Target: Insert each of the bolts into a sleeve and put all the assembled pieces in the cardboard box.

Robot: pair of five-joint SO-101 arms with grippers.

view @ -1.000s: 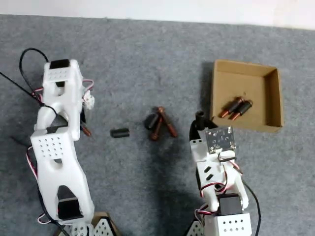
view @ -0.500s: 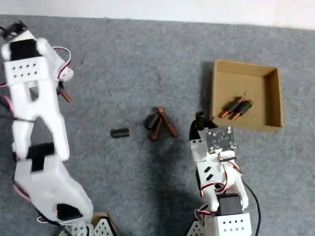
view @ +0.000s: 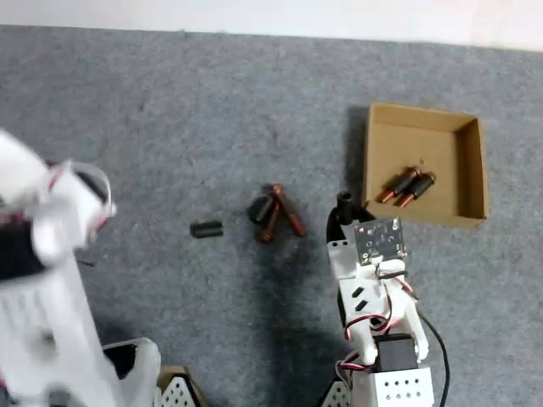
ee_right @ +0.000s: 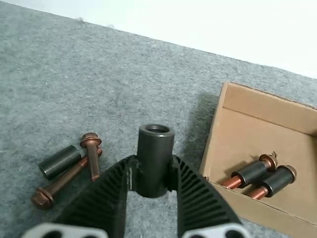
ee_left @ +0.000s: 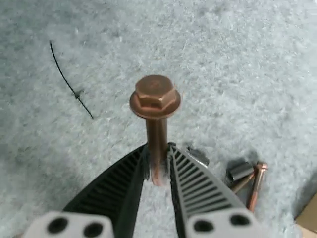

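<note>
The left gripper (ee_left: pixel 157 163) is clamping a copper bolt (ee_left: pixel 155 99) by its shank, hex head pointing away from the wrist, above the grey mat (view: pixel 212 110). The left arm (view: pixel 42 271), which was stretching toward the mat's far left corner half a second ago, is now swinging back at the near left edge as a blur. The right gripper (ee_right: pixel 152 172) is still pinching a black sleeve (ee_right: pixel 155 148) upright just beside the cardboard box (view: pixel 424 113), where two assembled pieces (view: pixel 407 186) are lying. Two loose bolts (view: pixel 270 225) and two loose sleeves (view: pixel 206 229) are lying unmoved mid-mat.
</note>
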